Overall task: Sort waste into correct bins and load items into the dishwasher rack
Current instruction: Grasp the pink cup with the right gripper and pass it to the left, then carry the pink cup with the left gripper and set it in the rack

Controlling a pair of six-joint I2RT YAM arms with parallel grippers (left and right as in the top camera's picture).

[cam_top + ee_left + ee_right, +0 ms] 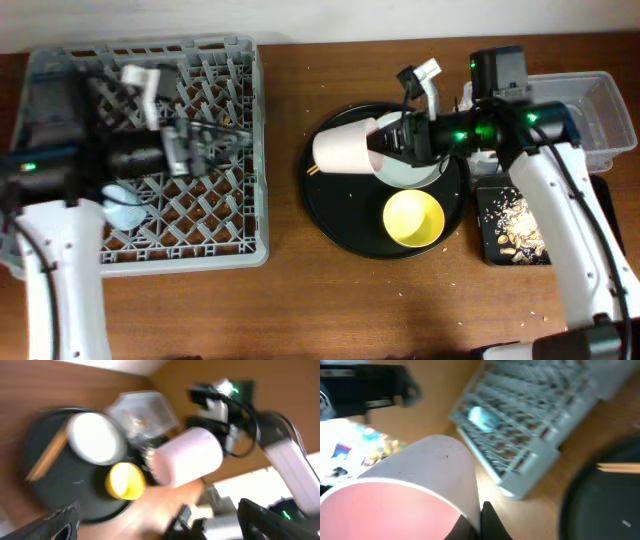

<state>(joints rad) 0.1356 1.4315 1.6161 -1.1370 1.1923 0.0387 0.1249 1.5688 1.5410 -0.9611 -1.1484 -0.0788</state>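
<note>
My right gripper (pixel 388 146) is shut on the rim of the small pink cup (pixel 345 150), held on its side above the left part of the round black tray; the wrist view shows a finger (pixel 487 522) pinching the cup wall (pixel 415 485). The grey plate (pixel 410 175) and yellow bowl (pixel 414 218) sit on that tray, with chopsticks (pixel 312 170) at its left edge. My left gripper (pixel 185 148) is open and empty above the grey rack (pixel 250 150). A blue cup (pixel 125 205) lies in the rack. Food scraps (pixel 515 225) lie in the shallow black tray. The paper ball and wrapper are not visible.
The clear tub (pixel 605 110) stands at the far right behind the shallow black tray (pixel 482 200). The round black tray (pixel 340 225) is mid-table. The left wrist view shows the pink cup (pixel 187 457), plate (pixel 95 437), bowl (pixel 125 480) and tub (pixel 142 410).
</note>
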